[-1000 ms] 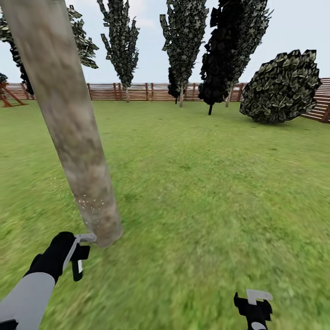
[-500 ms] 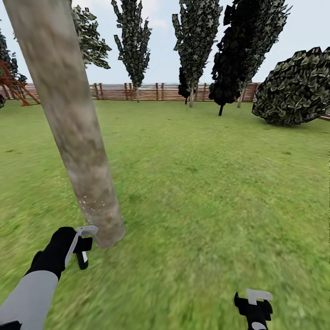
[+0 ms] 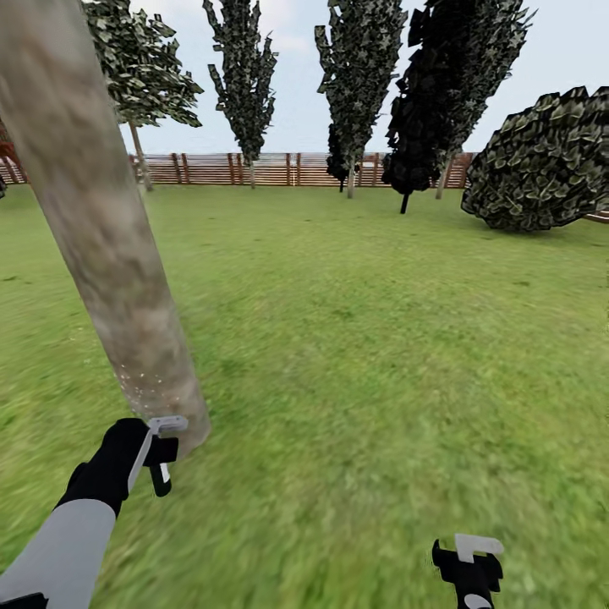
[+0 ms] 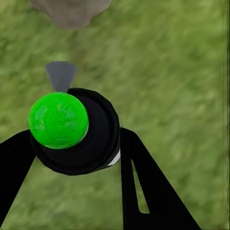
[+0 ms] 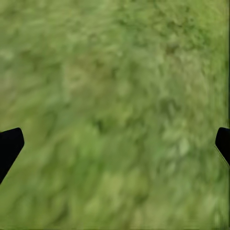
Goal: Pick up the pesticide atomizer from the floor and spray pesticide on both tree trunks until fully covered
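- Left gripper [image 3: 161,457] is clamped on the atomizer [image 4: 76,132], held low beside the trunk [image 3: 101,245] so spray reaches its base, where pale specks show.
- Right gripper [image 3: 468,562] hangs spread wide and empty over grass [image 3: 381,338], out of the way.

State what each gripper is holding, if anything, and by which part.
The left gripper holds the black sprayer by the sides of its round body, below the green top. The right gripper is open over grass, holding nothing.

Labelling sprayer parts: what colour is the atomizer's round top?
Bright green, on the black pesticide atomizer in the left claw; left wrist view shows it best.
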{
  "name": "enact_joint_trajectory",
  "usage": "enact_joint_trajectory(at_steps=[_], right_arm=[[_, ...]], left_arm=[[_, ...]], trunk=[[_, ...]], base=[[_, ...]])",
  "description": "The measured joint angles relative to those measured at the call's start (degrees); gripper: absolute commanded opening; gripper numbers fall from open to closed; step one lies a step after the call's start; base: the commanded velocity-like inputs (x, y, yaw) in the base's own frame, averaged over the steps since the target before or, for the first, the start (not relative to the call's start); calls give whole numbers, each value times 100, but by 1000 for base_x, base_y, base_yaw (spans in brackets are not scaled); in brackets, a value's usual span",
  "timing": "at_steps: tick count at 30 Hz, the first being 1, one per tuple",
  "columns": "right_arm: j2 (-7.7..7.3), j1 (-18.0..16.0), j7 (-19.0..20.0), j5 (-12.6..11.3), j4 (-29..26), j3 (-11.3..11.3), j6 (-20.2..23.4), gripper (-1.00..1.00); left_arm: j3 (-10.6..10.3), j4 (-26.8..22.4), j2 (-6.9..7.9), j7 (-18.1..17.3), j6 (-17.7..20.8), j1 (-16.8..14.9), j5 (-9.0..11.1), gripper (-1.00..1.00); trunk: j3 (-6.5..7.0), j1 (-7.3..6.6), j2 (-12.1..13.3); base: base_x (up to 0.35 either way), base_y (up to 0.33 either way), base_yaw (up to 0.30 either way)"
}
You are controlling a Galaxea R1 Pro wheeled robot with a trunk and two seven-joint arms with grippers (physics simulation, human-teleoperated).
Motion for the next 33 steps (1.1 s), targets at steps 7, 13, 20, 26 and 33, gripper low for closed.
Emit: enact_joint_trajectory(at_steps=[7,13,20,26,33], right_arm=[[9,0,0,0,0,0,0,100],[9,0,0,0,0,0,0,100],[9,0,0,0,0,0,0,100],[9,0,0,-2,0,0,0,100],[9,0,0,-1,0,0,0,100]], left_arm=[[48,9,43,6,13,14,-18,-100],[112,0,50,204,16,111,-18,-100],[123,0,40,294,10,114,-13,-100],[139,0,14,333,8,114,-5,-100],[141,-5,8,334,7,114,-10,-100]], trunk=[[0,0,0],[0,0,0],[0,0,0],[0,0,0],[0,0,0]], base=[[105,-275,228],[95,-275,277],[102,-275,260],[115,-275,34],[115,-275,35]])
